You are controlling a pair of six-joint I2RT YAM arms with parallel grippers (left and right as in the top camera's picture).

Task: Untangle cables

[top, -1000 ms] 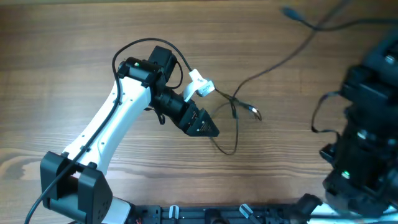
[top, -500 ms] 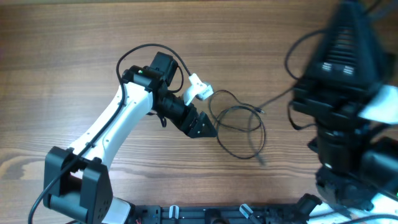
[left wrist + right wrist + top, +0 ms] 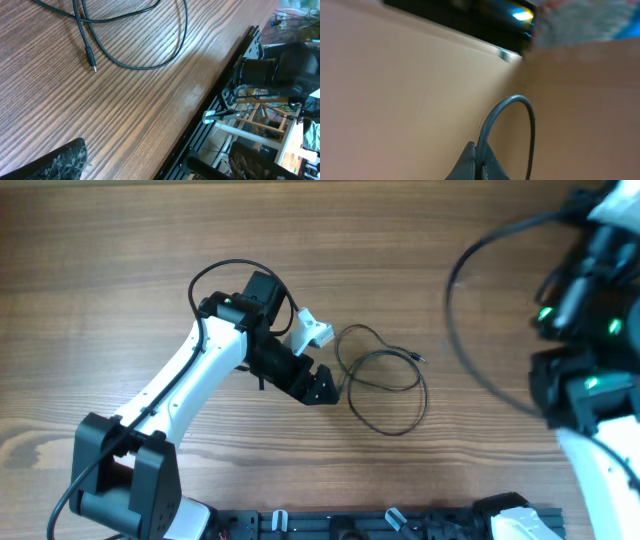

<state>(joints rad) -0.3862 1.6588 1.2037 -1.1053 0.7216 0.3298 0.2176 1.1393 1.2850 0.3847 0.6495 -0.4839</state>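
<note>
- Two arms work over a wooden table [image 3: 120, 270]; the left arm [image 3: 190, 380] is white and reaches in from the near left corner, and the right arm [image 3: 585, 370] is blurred at the right edge of the overhead view.
- One thin dark cable [image 3: 140, 67] lies flat on the table near its middle, in a few loose loops that cross one another.
- A small plug end [image 3: 92, 66] of that cable rests on the bare wood, pointing away from the loops.
- The left hand [image 3: 318, 387] sits just left of the loops, near them but not touching.
- Its fingers are apart: the left wrist view shows one fuzzy pad [image 3: 62, 161] low at the left and a dark shape far across at the right, with table and the black rail at its edge between them.
- The right hand [image 3: 477, 162] is raised off to the right, well apart from the loops.
- In the blurred right wrist view its fingers meet at a point and pinch a grey cable [image 3: 522, 99], which arches up from the tips and curves back down.
- A thick dark arc [image 3: 452, 300] sweeps out from the right arm in the overhead view; I cannot tell whether it is that grey cable.
- A black rail [image 3: 330, 525] runs along the table's near edge.
</note>
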